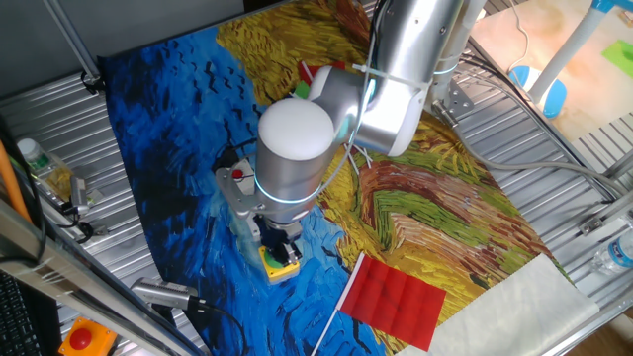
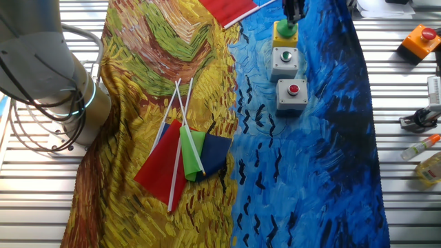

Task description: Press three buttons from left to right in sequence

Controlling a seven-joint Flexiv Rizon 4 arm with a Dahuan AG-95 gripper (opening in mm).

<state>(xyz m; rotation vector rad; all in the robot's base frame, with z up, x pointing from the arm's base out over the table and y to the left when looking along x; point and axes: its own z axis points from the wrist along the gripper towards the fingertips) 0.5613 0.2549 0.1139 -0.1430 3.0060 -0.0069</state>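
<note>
Flags: small flags (image 2: pixel 182 155) in red, green and navy on white sticks lie bunched on the yellow part of the painted cloth (image 2: pixel 310 172), left of the buttons in the other fixed view.
Red-button box (image 2: pixel 291 94): grey; sits on the blue part of the cloth, nearest the cloth's middle.
Green-button box (image 2: pixel 284 62): grey; just beyond the red one, in the same row.
Yellow box (image 2: pixel 285 32): last in the row, nearest the cloth's edge; carries a big green dome.
Gripper (image 2: pixel 293 21): directly over the yellow box, fingertips at the dome; finger spacing cannot be told.
Orange box (image 2: pixel 420 40): off the cloth, on the metal table's right edge.
</note>
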